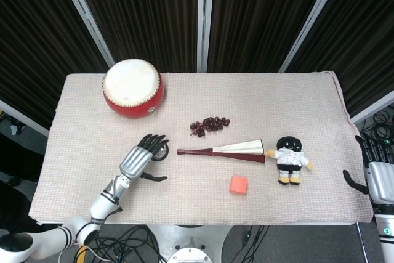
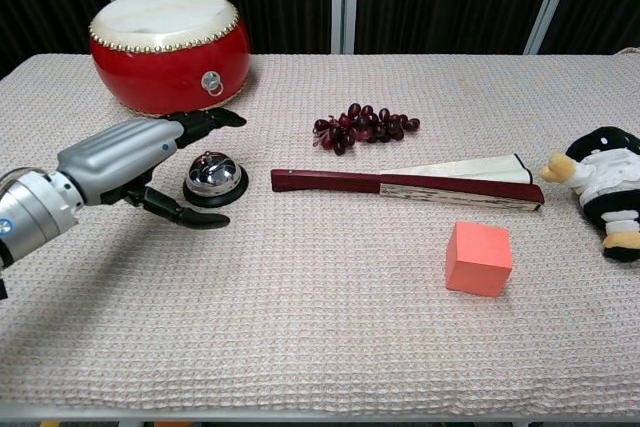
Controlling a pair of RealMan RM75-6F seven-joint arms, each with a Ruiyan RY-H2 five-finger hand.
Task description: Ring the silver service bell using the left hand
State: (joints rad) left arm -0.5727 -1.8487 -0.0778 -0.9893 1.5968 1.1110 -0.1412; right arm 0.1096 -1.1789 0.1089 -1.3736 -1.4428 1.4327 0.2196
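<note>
The silver service bell (image 2: 214, 176) on its black base stands left of centre on the cloth; in the head view the bell (image 1: 161, 152) is mostly covered by my fingers. My left hand (image 2: 135, 155) hovers over it, open, fingers stretched above the dome and thumb low in front of the base. I cannot tell whether any finger touches the bell. In the head view the left hand (image 1: 140, 158) reaches in from the front left. My right hand (image 1: 379, 175) hangs open off the table's right edge, holding nothing.
A red drum (image 2: 168, 49) stands at the back left, close behind the bell. A partly open fan (image 2: 405, 187) lies to the bell's right, with dark grapes (image 2: 364, 125) behind it. An orange cube (image 2: 479, 258) and a plush doll (image 2: 606, 189) lie further right.
</note>
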